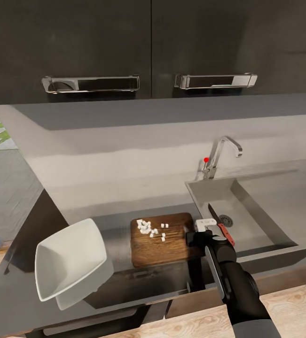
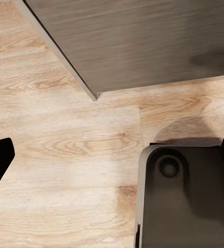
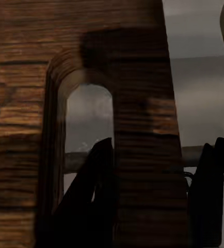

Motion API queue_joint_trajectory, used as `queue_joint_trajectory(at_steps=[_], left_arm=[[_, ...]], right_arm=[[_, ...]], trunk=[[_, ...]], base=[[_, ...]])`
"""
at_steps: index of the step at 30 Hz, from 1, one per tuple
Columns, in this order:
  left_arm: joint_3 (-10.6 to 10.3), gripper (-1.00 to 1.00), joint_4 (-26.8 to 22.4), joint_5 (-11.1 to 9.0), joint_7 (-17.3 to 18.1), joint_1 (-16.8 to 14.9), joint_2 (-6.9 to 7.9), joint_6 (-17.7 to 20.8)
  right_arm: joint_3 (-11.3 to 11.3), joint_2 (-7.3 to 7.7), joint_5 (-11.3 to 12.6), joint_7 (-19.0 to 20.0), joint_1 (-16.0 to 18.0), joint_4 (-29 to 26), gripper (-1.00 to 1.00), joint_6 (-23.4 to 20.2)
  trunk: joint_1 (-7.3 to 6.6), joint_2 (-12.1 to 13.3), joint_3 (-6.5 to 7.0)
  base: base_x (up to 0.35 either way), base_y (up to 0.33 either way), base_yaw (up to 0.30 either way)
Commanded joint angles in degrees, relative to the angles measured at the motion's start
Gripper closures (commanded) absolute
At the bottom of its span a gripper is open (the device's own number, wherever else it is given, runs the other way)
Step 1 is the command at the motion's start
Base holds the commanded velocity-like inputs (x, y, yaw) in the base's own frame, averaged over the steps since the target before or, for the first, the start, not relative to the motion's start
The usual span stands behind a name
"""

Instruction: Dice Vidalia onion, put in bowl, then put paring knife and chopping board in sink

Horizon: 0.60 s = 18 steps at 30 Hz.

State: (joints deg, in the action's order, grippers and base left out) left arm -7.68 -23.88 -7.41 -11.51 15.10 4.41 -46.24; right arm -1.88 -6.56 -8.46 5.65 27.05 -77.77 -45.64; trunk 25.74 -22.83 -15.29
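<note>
The brown chopping board lies flat on the grey countertop, left of the sink. Several small white diced onion bits sit on its far left part. My right gripper is at the board's right end. In the right wrist view its dark fingers straddle the strip of chopping board beside the handle slot, not yet shut on it. The paring knife, red handle and dark blade, lies at the sink's left inner side, just beside the gripper. The white bowl stands at the countertop's front left. My left gripper hangs open over the floor.
A chrome faucet with a red knob stands behind the sink. Dark wall cabinets with steel handles hang above. In the left wrist view there are wood floor, a grey cabinet panel and the robot's dark base.
</note>
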Motion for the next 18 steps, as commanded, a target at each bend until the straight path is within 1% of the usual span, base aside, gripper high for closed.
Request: queue_joint_trajectory(at_steps=[1,12,18], left_arm=[[-0.49,-1.0,-0.12,-0.59,-0.18,0.02,0.07,-0.08],[-0.49,-1.0,-0.12,-0.59,-0.18,0.02,0.08,-0.08],[-0.49,-1.0,-0.12,-0.59,-0.18,0.02,0.07,-0.08]], right_arm=[[0.04,-0.03,0.11,0.47,0.02,2.71,1.0,-0.5],[0.04,-0.03,0.18,0.49,0.02,2.71,1.0,-0.59],[0.04,-0.03,0.2,0.5,0.02,2.71,1.0,-0.59]], trunk=[[0.04,-0.09,-0.11],[0.04,-0.09,-0.08],[0.04,-0.09,0.35]], base=[[0.0,0.0,0.0],[0.0,0.0,0.0],[0.0,0.0,0.0]])
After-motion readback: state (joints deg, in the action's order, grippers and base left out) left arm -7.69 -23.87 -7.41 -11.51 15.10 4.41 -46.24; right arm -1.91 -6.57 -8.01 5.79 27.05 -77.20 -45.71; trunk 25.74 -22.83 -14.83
